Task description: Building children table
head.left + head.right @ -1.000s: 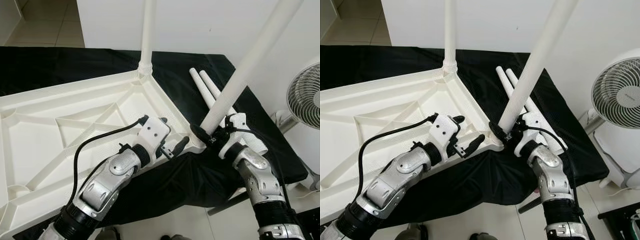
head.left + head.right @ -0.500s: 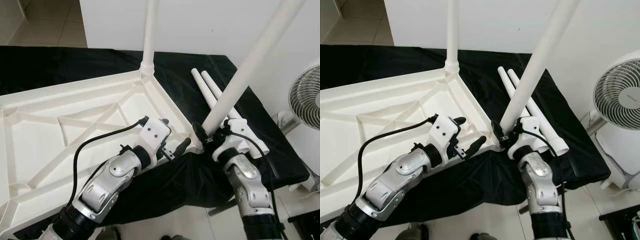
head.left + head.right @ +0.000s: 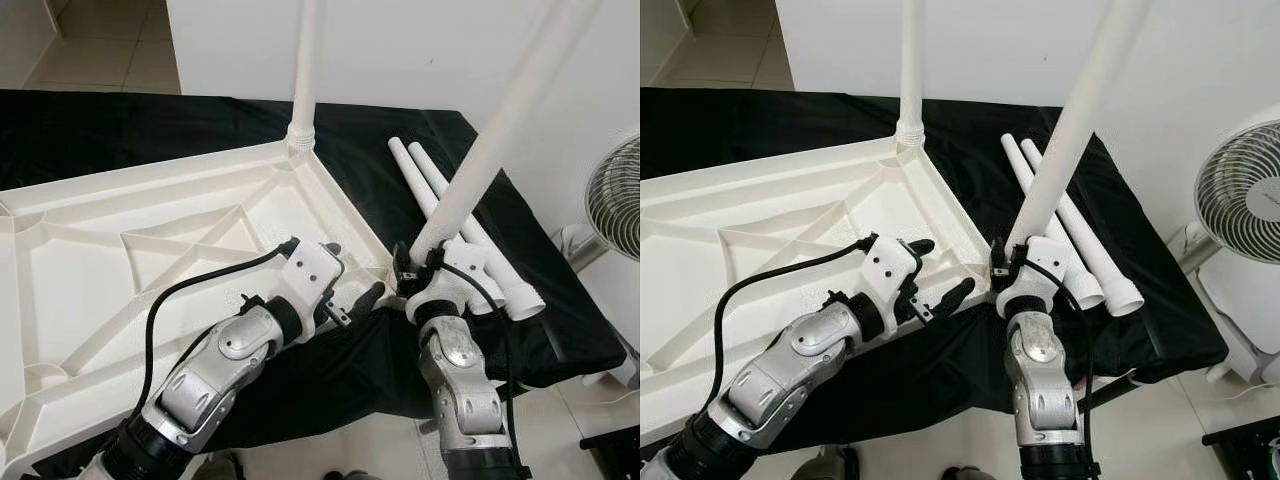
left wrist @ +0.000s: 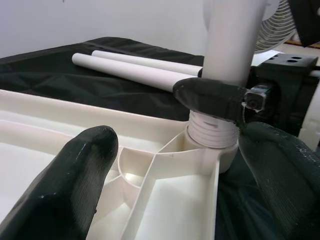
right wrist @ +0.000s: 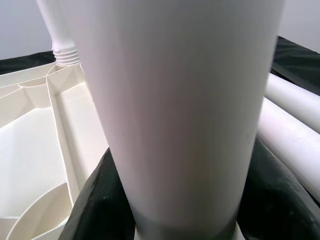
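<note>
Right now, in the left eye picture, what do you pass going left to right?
Tabletop → left claw → right claw holding a leg → loose legs → fan.

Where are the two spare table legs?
The two spare legs lie side by side on the black cloth, on the robot's right, just beyond the right hand.
</note>
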Controlling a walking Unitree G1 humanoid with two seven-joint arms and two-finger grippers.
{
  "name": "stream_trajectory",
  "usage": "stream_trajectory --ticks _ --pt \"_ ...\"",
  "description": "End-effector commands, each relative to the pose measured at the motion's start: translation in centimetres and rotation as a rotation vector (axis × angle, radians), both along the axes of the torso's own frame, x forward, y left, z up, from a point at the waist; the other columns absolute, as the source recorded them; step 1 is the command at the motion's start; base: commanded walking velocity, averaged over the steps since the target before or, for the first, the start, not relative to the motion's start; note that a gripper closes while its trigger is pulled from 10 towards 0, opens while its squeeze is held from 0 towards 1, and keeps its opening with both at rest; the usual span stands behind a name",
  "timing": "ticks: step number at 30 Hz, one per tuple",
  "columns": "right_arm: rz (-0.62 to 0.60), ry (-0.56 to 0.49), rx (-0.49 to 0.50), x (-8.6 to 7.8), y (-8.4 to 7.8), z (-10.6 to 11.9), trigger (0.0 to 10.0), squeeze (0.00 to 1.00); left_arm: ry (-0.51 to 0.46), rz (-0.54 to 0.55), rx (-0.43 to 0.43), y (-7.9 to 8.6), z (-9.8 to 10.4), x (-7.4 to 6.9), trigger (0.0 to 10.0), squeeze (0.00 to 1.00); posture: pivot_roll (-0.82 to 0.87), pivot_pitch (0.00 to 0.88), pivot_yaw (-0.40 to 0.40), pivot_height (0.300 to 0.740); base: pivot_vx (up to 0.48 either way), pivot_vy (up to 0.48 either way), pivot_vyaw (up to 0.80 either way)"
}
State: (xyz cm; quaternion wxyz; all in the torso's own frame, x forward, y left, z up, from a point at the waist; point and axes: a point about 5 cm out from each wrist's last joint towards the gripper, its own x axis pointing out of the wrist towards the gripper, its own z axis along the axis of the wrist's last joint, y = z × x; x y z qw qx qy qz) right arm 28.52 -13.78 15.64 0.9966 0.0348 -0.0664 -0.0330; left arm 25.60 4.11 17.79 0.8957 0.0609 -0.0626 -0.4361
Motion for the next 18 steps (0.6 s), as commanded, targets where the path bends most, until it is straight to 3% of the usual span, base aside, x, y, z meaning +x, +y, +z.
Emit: stream_trajectory --ticks 1,10,11,12,16,18 --pt "-0.064 0.037 0.015 -0.4 -1.4 -0.8 10.0 1.0 0.018 -0.173 0.031 -0.8 -0.4 -1.1 10.0 0.0 0.06 0.135 -0.098 0.74 0.0 0.0 0.0" --pt "0.116 -0.017 -0.048 0.1 -1.8 0.2 10.0 1.0 0.006 -0.165 0.031 -0.9 -0.2 -0.9 10.0 0.0 0.07 0.118 -0.111 0.74 0.0 0.0 0.0" --pt "0.186 -0.023 -0.055 0.2 -1.8 0.4 10.0 1.0 0.004 -0.163 0.032 -0.8 -0.1 -0.9 10.0 0.0 0.07 0.112 -0.112 0.74 0.0 0.0 0.0" --pt "0.297 -0.035 -0.075 0.4 -2.2 0.9 10.0 0.0 0.003 -0.159 0.031 -0.7 0.0 -0.8 10.0 0.0 0.08 0.11 -0.111 0.74 0.0 0.0 0.0" --pt "0.371 -0.031 -0.084 0.7 -2.6 1.1 10.0 0.0 0.0 -0.157 0.032 -0.7 0.1 -0.8 10.0 0.0 0.08 0.111 -0.11 0.74 0.0 0.0 0.0" --pt "0.553 -0.019 -0.11 1.1 -3.1 1.2 10.0 0.0 -0.003 -0.155 0.035 -0.6 0.1 -0.7 10.0 0.0 0.09 0.11 -0.106 0.74 0.0 0.0 0.0"
